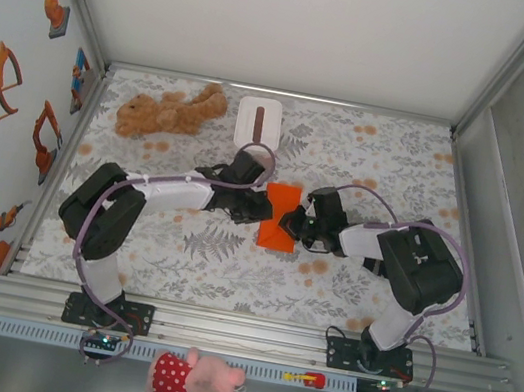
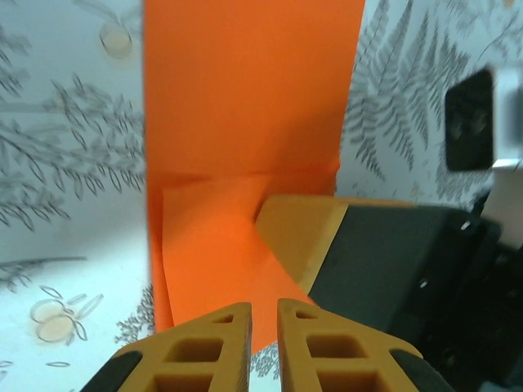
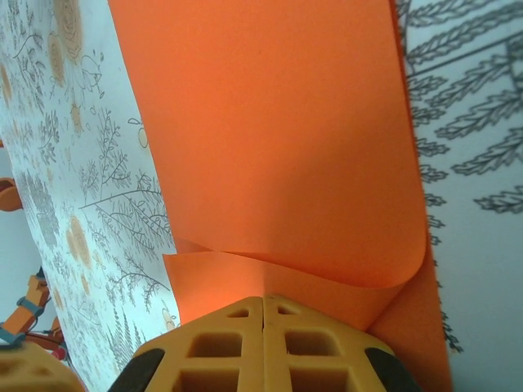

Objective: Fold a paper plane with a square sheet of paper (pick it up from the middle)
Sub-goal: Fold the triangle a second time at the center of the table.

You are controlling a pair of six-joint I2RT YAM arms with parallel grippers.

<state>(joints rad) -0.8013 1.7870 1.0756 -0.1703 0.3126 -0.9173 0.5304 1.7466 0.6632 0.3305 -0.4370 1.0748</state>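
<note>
Orange paper [image 1: 280, 215] between left fingers [image 2: 204, 351] and right fingers [image 3: 221, 351]

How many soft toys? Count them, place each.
2: a brown teddy bear far left on the table; a pink plush toy below the front rail. None looks hidden.

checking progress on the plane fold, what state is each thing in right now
square sheet of paper: folded to a rectangle, on the table, one end curling up
left gripper: fingertips a narrow gap apart, over the paper
right gripper: shut, tips at the paper's curled end
white tissue box: slot facing up, nothing touching it
teddy bear: lying at the far side
pink plush toy: lying off the table
</note>
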